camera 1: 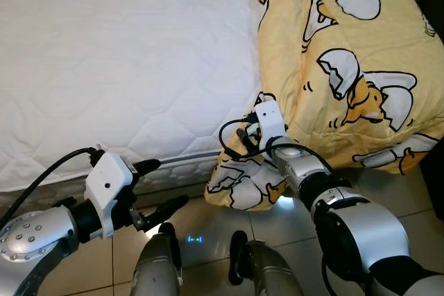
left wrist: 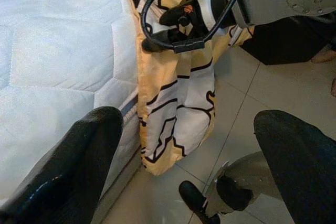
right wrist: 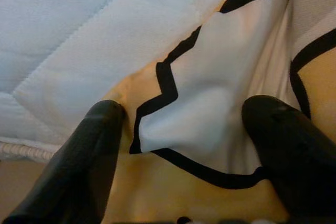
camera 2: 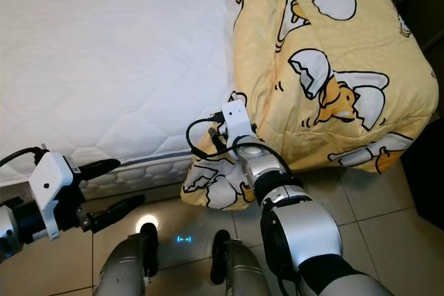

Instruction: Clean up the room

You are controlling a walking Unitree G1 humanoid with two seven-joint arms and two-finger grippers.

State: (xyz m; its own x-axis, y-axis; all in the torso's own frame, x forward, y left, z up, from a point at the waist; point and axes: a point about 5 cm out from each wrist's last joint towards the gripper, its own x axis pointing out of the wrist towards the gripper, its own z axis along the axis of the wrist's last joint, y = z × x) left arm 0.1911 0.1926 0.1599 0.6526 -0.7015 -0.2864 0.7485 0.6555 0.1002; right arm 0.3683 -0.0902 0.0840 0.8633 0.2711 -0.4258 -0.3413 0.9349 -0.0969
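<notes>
A big bed with a white mattress (camera 1: 118, 60) sits in front of the robot. A yellow blanket (camera 1: 361, 53) with cartoon egg pictures lies on the right side of the bed. One corner of it hangs down over the mattress edge, close to the tile floor (camera 1: 409, 192).

The right gripper (camera 1: 244, 136) is at that hanging corner, right where the blanket meets the side of the mattress. From the head views you cannot see its fingertips well, because the white wrist box and a looped black cable are in the way. The right wrist view shows more: its two black fingers (right wrist: 94, 150) are spread apart, with a fold of the blanket lying between them. One finger is next to the white quilted mattress. The fingers are not pinching the cloth.

The left gripper (camera 1: 163, 185) is low, beside the mattress edge and over the floor, to the left of the blanket corner and apart from it. Its fingers are spread wide and hold nothing. The left wrist view looks across at the hanging corner and at the right arm, and it also shows a dark shape on the floor past the blanket.

The robot's two silver legs (camera 1: 208, 268) stand on the tiles below, with a small blue light between them. No words or labels can be read on anything.
</notes>
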